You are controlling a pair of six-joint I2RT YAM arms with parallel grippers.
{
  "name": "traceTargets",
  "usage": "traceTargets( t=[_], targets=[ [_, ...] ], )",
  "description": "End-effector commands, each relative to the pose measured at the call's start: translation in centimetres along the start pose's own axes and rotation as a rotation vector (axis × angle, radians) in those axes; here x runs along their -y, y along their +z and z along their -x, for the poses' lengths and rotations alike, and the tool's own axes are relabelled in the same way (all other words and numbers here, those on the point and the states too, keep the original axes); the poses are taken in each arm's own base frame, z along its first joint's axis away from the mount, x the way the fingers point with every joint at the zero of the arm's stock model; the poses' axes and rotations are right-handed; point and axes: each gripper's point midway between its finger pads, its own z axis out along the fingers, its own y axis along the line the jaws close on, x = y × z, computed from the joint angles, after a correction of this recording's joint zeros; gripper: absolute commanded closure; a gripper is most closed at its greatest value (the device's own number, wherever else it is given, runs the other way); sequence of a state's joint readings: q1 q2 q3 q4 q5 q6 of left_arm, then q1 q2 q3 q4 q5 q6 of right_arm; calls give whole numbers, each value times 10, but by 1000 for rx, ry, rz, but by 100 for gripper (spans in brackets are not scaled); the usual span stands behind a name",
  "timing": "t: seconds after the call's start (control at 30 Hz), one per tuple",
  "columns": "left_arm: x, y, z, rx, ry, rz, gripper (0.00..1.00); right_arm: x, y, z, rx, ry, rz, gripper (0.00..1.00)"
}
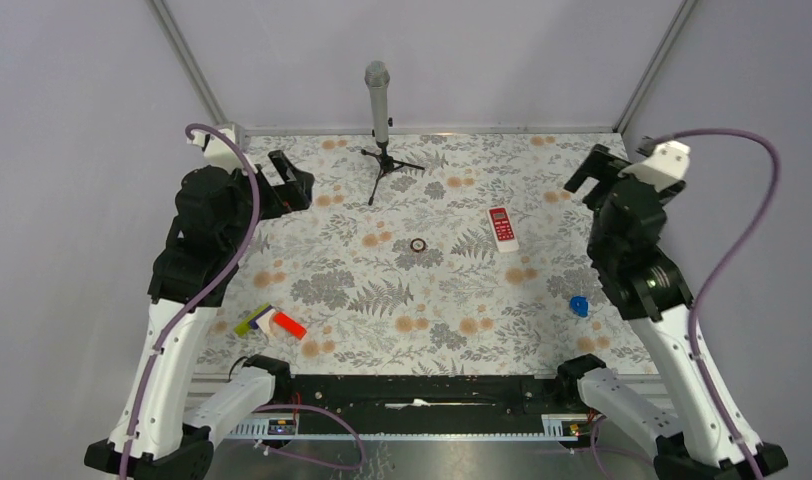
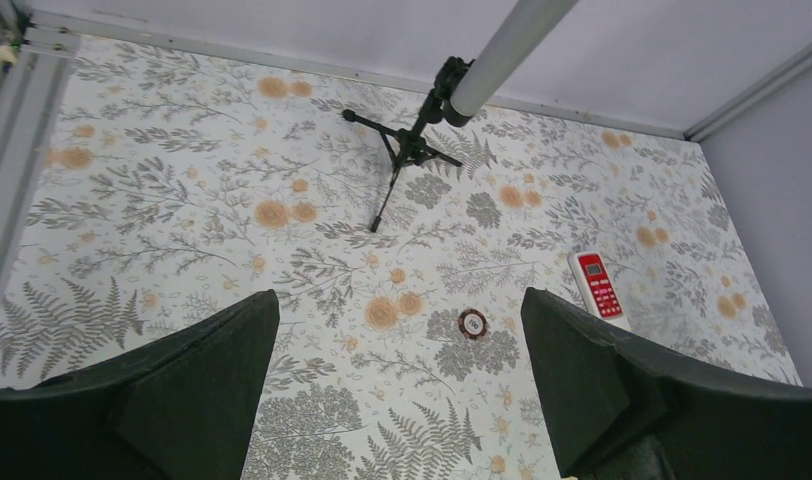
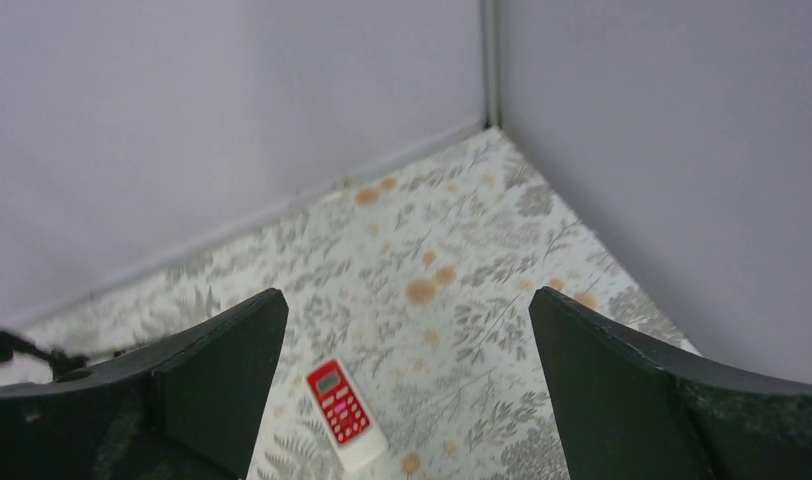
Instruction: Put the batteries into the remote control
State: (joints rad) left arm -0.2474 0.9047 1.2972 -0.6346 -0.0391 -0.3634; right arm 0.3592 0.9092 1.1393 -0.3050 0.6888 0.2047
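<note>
Now the left pincer (image 2: 400,295) and right pincer (image 3: 407,300) are held wide apart; the remote control (image 3: 344,412) is seen ahead of the right one.

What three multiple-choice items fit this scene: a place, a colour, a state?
1. Where does the remote control lie? A) right of the small dark ring B) left of that ring C) on top of that ring
2. Which colour is its front? A) blue B) red C) green
3. How is the right claw? A) shut on the remote control B) shut, empty C) open, empty
Answers: 1 A, the top view shows it right of the ring; 2 B, both wrist views show red; 3 C, its fingers stand wide apart, gripping nothing.
</note>
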Motion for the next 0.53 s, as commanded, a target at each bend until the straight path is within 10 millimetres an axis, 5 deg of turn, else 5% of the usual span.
traceTargets(
  t=[0.0, 0.23, 0.5],
  targets=[
    [-9, -15, 36, 138, 7, 71, 1, 48, -21, 43, 178, 76, -191, 0],
    [-15, -22, 37, 160, 10, 95, 1, 67, -39, 44, 231, 149, -211, 0],
    [-19, -22, 36, 157, 11, 120, 1, 65, -38, 36, 223, 168, -194, 0]
  ],
)
